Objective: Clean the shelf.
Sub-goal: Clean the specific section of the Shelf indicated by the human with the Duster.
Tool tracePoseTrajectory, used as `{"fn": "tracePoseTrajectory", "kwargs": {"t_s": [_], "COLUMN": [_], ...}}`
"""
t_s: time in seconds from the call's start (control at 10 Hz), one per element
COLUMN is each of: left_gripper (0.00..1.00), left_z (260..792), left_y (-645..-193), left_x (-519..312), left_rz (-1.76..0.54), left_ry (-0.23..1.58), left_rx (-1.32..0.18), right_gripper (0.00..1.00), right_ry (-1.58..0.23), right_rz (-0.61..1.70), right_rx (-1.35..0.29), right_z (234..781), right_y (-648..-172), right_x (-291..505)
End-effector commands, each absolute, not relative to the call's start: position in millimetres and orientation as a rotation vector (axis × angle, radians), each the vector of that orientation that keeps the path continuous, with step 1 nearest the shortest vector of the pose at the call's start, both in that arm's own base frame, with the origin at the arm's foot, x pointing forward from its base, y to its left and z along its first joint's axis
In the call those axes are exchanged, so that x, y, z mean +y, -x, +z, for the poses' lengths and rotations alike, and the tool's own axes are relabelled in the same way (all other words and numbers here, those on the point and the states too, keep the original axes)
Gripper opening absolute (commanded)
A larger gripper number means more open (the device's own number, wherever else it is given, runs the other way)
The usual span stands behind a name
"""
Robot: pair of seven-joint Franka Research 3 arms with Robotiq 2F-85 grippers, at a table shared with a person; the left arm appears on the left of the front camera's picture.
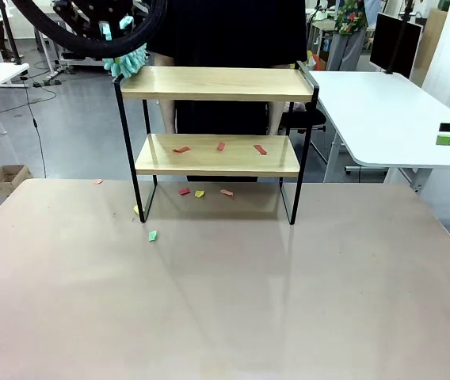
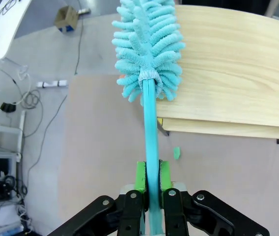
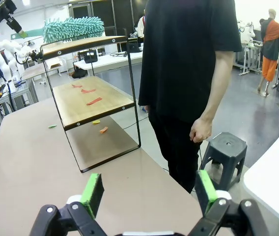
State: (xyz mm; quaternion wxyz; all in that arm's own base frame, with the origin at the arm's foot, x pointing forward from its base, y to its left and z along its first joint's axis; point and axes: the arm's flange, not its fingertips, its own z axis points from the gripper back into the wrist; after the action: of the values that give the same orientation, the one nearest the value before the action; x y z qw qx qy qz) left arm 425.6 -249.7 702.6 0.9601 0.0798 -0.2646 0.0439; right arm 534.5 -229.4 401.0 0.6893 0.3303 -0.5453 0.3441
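Three scraps (image 1: 220, 146) on shelf (image 1: 217, 83) lower board, six below and beside it. Left gripper (image 2: 152, 174) clamping one half-cropped duster (image 2: 149, 49); right gripper (image 3: 149, 191) agape, empty

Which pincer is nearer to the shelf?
Left. The left pincer holds a teal duster with its head at the top of the shelf; the right pincer is open, off to one side.

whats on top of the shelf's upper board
A fluffy teal duster head sits over the left end of the upper light wooden board of the black-framed shelf. The rest looks bare; the patch beneath the duster is hidden.
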Motion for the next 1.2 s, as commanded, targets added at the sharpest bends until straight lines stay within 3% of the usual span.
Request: {"fn": "tracePoseTrajectory", "kwargs": {"t_s": [0.0,0.1,0.3,0.6,1.1], "left_gripper": [0.13,0.13,0.13,0.13,0.13], "left_z": [704.1,718.8,738.0,757.6,774.0], "left_y": [-424.3,-417.2,-404.9,-391.5,-371.9], "left_x": [-249.8,-243.7,-216.9,-175.6,-100.0], "left_rz": [0.089,0.063,-0.032,-0.357,-0.704], "left_ry": [-0.161,-0.167,-0.083,0.192,0.292], "left_rx": [-0.54,-0.624,-0.649,-0.595,-0.491], "right_gripper": [1.0,1.0,1.0,1.0,1.0], "right_ry": [-0.736,-0.736,-0.736,-0.736,-0.736], "right_rz": [0.775,0.775,0.775,0.775,0.775], "right_rx": [-1.223,-1.223,-1.223,-1.223,-1.223], "right_z": [404.3,404.3,404.3,404.3,404.3], "right_y": [-535.2,-535.2,-535.2,-535.2,-535.2], "right_x": [-226.8,-226.8,-226.8,-226.8,-226.8]}}
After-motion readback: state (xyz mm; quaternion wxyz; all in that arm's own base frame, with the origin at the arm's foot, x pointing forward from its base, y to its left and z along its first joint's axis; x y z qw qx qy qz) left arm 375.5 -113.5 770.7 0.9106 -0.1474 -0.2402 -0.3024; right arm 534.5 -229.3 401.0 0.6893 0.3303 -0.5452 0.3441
